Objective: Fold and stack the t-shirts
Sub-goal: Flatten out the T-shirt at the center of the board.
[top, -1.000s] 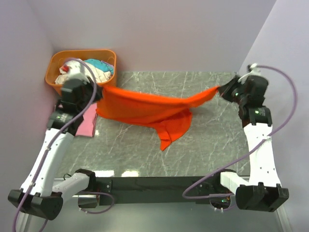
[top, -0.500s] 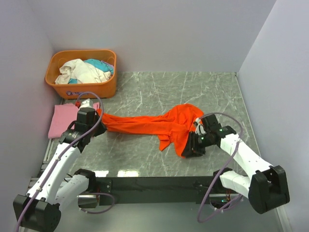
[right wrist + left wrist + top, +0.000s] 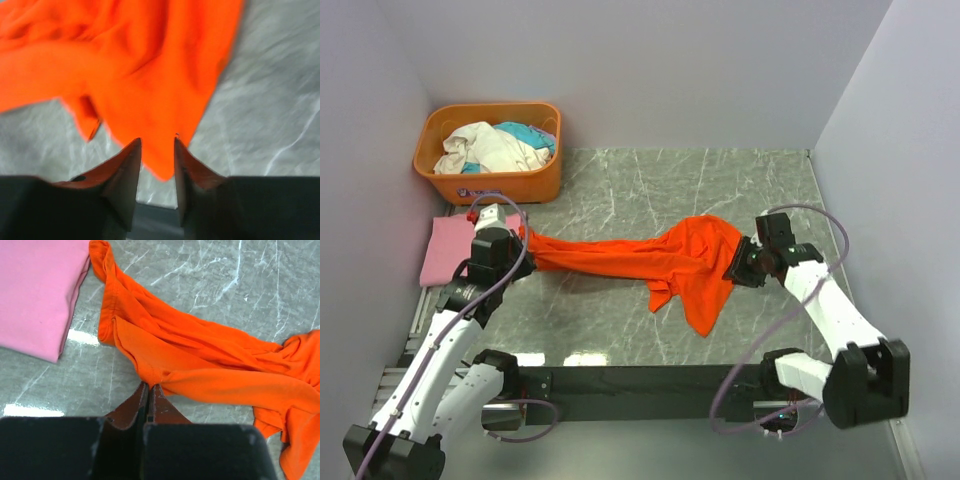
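- Since half a second ago, your right gripper (image 3: 738,270) has pulled back from the near side of the orange-red t-shirt (image 3: 650,258) to its right edge. A second ago the shirt was stretched in the air between both arms; now it lies on the table (image 3: 620,190).
- Your left gripper (image 3: 520,252) has barely shifted and sits at the shirt's left end.
- The left wrist view shows what the top view hides: the left gripper (image 3: 150,388) has its fingers pressed together on a fold of the orange-red t-shirt (image 3: 200,365).
- The right wrist view, which is blurred, shows the right gripper (image 3: 157,146) with its fingers spread apart and the orange-red t-shirt (image 3: 135,75) just beyond the tips.
- The shirt is a twisted, wrinkled band from left to right, bunched wider at its right end, with a flap pointing toward you.
- The light pink t-shirt (image 3: 445,250) lies folded flat at the table's left edge, just beside the orange one's end; the left wrist view shows the pink shirt's (image 3: 35,290) neat edge.
- The orange basket (image 3: 490,186) in the far left corner holds other clothes (image 3: 490,146).
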Controlling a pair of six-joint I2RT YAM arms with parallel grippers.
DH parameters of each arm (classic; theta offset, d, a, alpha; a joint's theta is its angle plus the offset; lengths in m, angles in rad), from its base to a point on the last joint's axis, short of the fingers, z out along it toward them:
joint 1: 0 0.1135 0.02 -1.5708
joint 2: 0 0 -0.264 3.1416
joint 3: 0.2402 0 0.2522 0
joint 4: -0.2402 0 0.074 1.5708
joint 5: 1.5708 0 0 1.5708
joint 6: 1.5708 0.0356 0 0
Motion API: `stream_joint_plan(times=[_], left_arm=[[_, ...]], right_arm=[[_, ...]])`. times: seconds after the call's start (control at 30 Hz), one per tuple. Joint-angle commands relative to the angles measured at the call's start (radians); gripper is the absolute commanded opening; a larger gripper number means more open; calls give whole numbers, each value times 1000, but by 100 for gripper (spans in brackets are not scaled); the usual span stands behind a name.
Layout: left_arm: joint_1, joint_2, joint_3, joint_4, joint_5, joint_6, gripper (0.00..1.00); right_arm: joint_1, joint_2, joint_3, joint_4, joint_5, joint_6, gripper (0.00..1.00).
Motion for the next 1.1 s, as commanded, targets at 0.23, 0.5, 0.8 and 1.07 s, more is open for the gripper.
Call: stream_joint_plan(times=[0.23, 0.5, 0.8, 1.07], left_arm=[[5, 13, -8, 82, -20, 51, 1], [13, 79, 15, 123, -34, 46, 1], [39, 186, 67, 186, 21, 60, 1], [56, 179, 53, 203, 56, 66, 1]], right_arm=[[-153, 308, 8, 300, 11, 30, 33], [-201, 552, 152, 315, 80, 56, 31], [-242, 756, 396, 275, 113, 39, 35], [-205, 470, 235, 194, 139, 30, 46]])
